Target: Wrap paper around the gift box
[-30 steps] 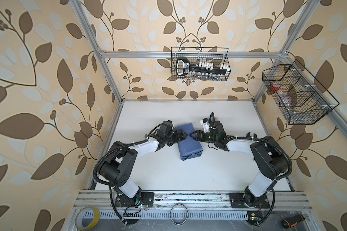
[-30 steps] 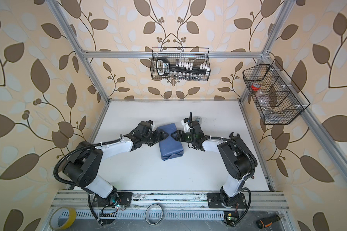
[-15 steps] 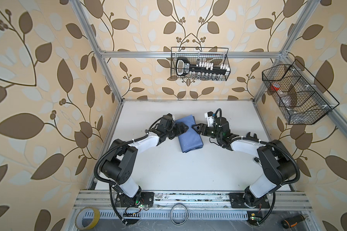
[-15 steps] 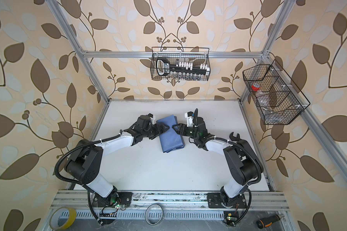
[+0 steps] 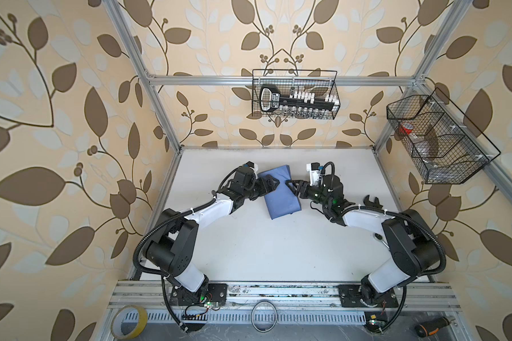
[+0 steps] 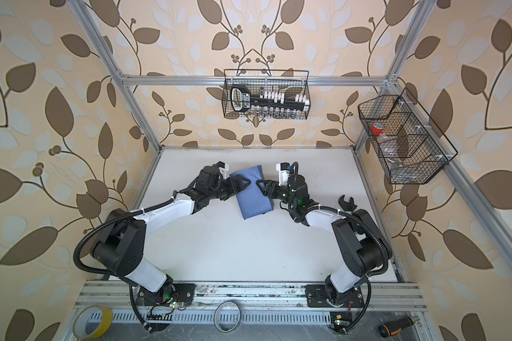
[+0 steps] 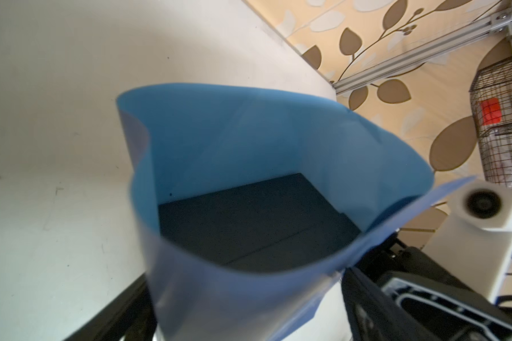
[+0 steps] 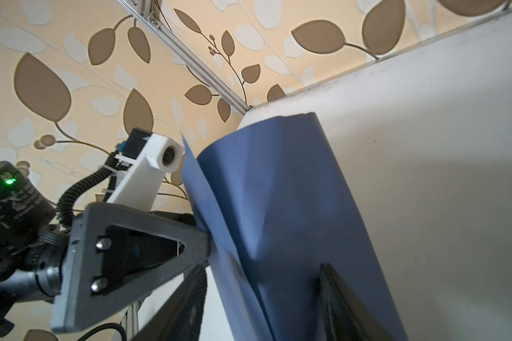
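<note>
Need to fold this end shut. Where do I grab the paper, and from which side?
Pinch the paper by its thin free rim at the open mouth, coming from the side of the left end effector: the sleeve gapes that way and the box sits deeper in.

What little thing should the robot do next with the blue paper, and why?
Probably press the loose paper flat over the gift box. In the left wrist view the paper gapes like an open sleeve, with the dark box showing inside, so it isn't snug yet. The left gripper and right gripper sit on either side of it, well placed to help.
</note>
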### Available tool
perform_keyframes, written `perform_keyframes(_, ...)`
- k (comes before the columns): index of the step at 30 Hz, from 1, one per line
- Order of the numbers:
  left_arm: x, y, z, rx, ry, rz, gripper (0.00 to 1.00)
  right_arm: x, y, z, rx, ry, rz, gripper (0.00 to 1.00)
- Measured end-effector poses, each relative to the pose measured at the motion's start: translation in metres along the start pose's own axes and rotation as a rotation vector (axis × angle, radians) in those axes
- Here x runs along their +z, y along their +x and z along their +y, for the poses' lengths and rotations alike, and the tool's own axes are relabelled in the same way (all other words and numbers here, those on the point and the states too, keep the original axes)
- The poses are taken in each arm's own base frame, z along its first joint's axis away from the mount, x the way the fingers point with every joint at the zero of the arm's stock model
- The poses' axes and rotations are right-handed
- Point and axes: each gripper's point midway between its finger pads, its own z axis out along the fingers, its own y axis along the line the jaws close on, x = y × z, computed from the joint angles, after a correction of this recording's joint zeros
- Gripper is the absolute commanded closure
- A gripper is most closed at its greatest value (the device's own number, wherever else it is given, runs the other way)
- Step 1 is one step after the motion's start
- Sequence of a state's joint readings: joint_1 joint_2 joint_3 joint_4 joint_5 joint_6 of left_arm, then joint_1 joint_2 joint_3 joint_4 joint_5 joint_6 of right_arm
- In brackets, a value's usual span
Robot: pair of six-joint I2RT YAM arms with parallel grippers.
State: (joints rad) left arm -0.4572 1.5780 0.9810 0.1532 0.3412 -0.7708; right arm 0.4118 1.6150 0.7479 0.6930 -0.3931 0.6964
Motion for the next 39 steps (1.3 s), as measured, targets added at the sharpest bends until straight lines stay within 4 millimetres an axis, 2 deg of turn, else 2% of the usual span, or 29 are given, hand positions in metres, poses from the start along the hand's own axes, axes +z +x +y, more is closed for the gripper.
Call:
perform_keyframes(8,-0.013,-0.015,-0.019,0.043,0.07,-0.066,0.08,-0.005,0.008,-0.004,-0.005,-0.005,-0.017,0.4)
perform_keyframes(15,-0.016,-0.007,-0.016,0.051,0.091,-0.063,0.11,-0.009,0.029,-0.009,0.004,0.006,0.007,0.4)
perform_keyframes(23,-0.022,0.0,-0.013,0.045,0.087,-0.043,0.08,-0.011,0.031,-0.005,0.027,0.001,-0.002,0.4)
perform_keyframes(29,-0.037,0.008,-0.021,0.038,0.105,-0.02,0.07,-0.019,0.031,0.007,0.013,0.026,0.009,0.41)
perform_keyframes(39,-0.032,0.017,-0.014,0.026,0.081,0.016,0.01,-0.016,0.042,-0.004,-0.005,0.115,0.066,0.42)
